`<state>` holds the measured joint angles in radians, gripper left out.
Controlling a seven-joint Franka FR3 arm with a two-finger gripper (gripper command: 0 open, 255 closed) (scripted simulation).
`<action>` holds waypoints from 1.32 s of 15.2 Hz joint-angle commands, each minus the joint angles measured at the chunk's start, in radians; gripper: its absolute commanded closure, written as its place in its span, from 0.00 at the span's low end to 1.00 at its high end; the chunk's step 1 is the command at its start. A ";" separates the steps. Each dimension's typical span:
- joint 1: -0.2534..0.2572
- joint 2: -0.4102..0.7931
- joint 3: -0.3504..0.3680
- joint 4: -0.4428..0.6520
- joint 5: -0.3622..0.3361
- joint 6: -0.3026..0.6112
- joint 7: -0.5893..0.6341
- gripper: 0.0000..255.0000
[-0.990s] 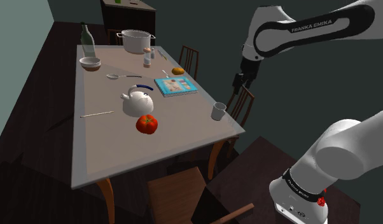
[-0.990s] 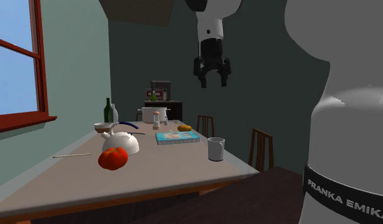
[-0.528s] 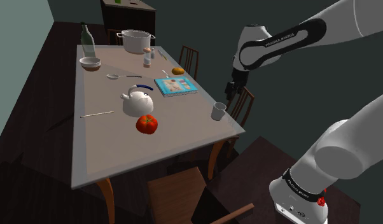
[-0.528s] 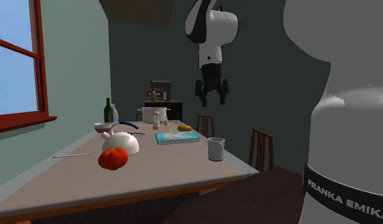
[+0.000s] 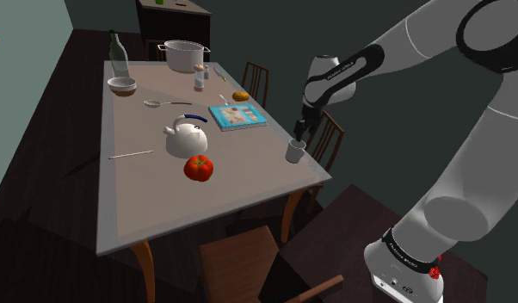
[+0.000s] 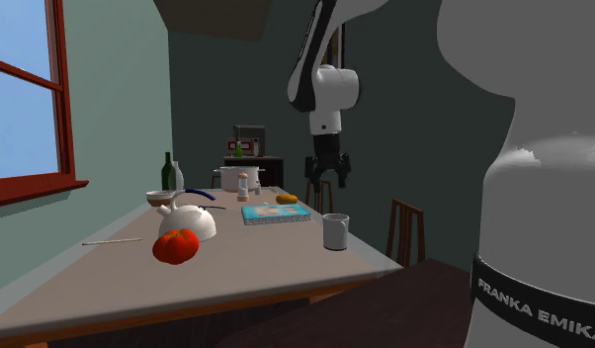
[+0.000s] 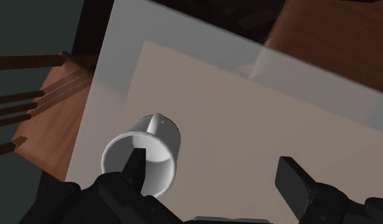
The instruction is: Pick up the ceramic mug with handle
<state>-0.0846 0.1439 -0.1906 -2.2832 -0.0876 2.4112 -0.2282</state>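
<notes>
Hovering pincer (image 5: 298, 129): fingers spread wide, gripping nothing, poised just above the mug.
Mug (image 5: 295, 151): white, handled, upright on the worktop (image 5: 145, 198) close to its edge; from the wrist view it sits under one finger, not between the two.
Kettle (image 5: 187, 138): white, well apart from the mug, toward the shoulder view's left.
Tomato (image 5: 198, 168): red, also left of the mug, well apart.
Book (image 5: 237, 116): flat, beyond the mug.

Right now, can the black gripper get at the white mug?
Probably yes: the open gripper hangs just above the mug with nothing between, though the mug sits under one finger, not centred.
</notes>
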 commanded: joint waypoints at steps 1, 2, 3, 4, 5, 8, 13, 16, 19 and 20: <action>-0.008 0.085 0.003 0.044 0.021 0.040 -0.025 0.00; -0.015 0.125 0.005 0.070 0.032 0.054 -0.039 0.00; -0.023 0.165 0.008 0.097 0.042 0.066 -0.052 0.00; -0.031 0.205 0.011 0.126 0.051 0.077 -0.065 0.00; -0.039 0.244 0.016 0.156 0.060 0.087 -0.078 0.00; -0.064 0.351 0.029 0.243 0.080 0.106 -0.107 0.00; -0.070 0.407 0.036 0.251 0.087 0.154 -0.109 0.00; -0.073 0.437 0.040 0.257 0.091 0.177 -0.109 0.00; -0.074 0.437 0.040 0.260 0.091 0.175 -0.110 1.00; -0.073 0.437 0.040 0.260 0.091 0.175 -0.110 1.00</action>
<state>-0.1579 0.5807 -0.1510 -2.0233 0.0035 2.5854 -0.3381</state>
